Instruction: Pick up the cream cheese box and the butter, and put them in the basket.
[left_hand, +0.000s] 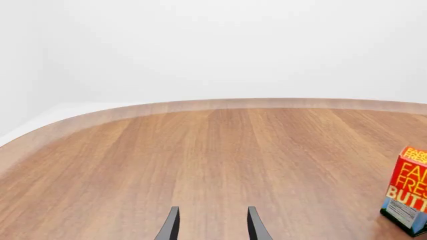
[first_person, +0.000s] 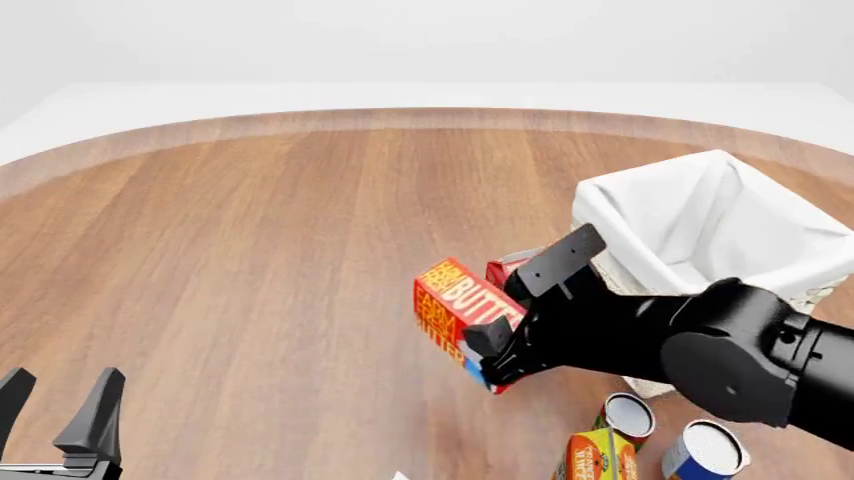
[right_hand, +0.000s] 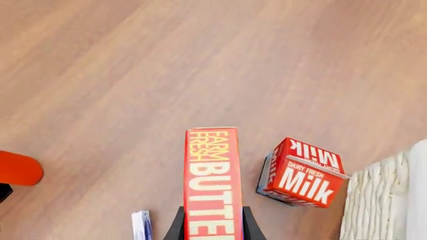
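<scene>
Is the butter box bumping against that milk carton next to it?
Apart. In the right wrist view, a strip of bare wooden table shows plainly between the butter, held between the right gripper's fingers, and the milk carton.

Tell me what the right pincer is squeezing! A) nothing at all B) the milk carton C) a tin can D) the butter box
D: in the right wrist view the right pincer has a finger on each side of the butter, while the milk carton stands apart beside it, near the basket.
</scene>
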